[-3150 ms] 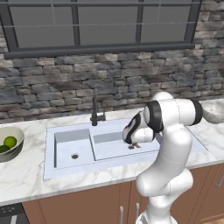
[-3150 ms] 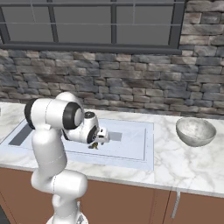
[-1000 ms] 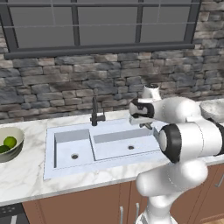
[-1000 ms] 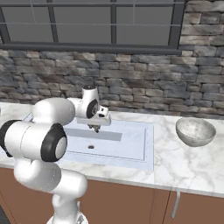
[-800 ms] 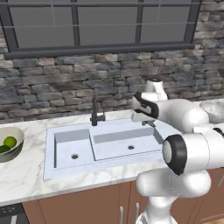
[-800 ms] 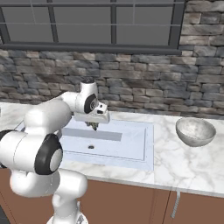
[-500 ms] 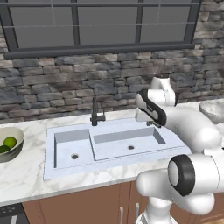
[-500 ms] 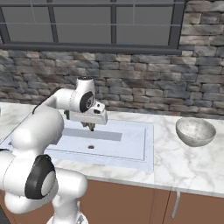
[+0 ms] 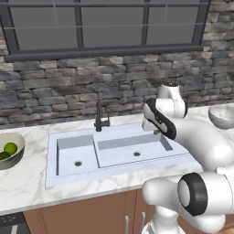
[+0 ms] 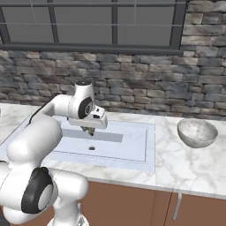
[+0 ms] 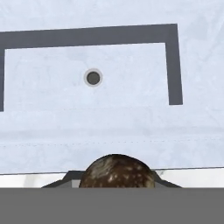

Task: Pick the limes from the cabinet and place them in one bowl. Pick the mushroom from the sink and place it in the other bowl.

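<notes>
We find the gripper closed tight on the mushroom, a brown, pale-speckled cap that sits at six o'clock in the hand view. Its lower part is hidden there by the grey gripper band at the bottom of the picture, and the fingertips themselves can be made out on either side of the mushroom. In the right base view the jaws point down, with a small dark-olive lump between them; at that size we cannot resolve its shape or exactly where the fingers press. In the left base view the hand is seen from behind, and the fingers and the held piece are hidden by the wrist.

The load hangs above the sink, over the basin nearer the stone-look bowl, and clear of the basin floor. Straight below, the hand view shows that basin's drain at about eleven o'clock from the mushroom. The faucet stands at the back rim, at about nine o'clock from the hand in the left base view.

The mottled grey bowl rests on the marble counter at three o'clock from the gripper, well apart from it; in the left base view it is cut off by the picture edge. The cream-grey bowl sits at the far nine o'clock edge of the left base view, partly cropped, with the limes inside: one bright, one darker and half hidden by the rim.
</notes>
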Robot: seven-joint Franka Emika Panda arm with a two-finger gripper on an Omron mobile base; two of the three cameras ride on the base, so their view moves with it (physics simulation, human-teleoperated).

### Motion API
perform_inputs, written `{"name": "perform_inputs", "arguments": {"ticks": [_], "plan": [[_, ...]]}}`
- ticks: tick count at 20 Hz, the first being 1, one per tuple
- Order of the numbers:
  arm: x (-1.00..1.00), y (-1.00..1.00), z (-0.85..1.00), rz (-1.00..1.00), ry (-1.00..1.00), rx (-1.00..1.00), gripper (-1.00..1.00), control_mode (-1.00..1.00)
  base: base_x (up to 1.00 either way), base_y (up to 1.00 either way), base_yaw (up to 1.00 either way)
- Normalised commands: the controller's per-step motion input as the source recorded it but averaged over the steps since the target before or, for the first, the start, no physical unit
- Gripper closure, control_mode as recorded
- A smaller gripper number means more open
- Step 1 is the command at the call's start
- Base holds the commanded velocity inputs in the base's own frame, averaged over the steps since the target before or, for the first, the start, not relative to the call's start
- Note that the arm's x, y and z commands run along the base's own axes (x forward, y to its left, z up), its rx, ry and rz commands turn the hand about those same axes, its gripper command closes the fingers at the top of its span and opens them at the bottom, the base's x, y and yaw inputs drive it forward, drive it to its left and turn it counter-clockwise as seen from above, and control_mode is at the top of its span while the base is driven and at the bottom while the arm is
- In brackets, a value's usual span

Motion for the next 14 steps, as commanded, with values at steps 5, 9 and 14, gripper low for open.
{"name": "perform_inputs", "arguments": {"ticks": [5, 9, 14], "plan": [[0.0, 0.0, 0.0, 0.0, 0.0, 0.0, 1.0, 1.0, 0.01, -0.54, 0.0], [0.0, 0.0, 0.0, 0.0, 0.0, 0.0, 1.0, 1.0, 0.0, -0.66, 0.0], [0.0, 0.0, 0.0, 0.0, 0.0, 0.0, 1.0, 1.0, 0.0, -0.65, 0.0]]}}
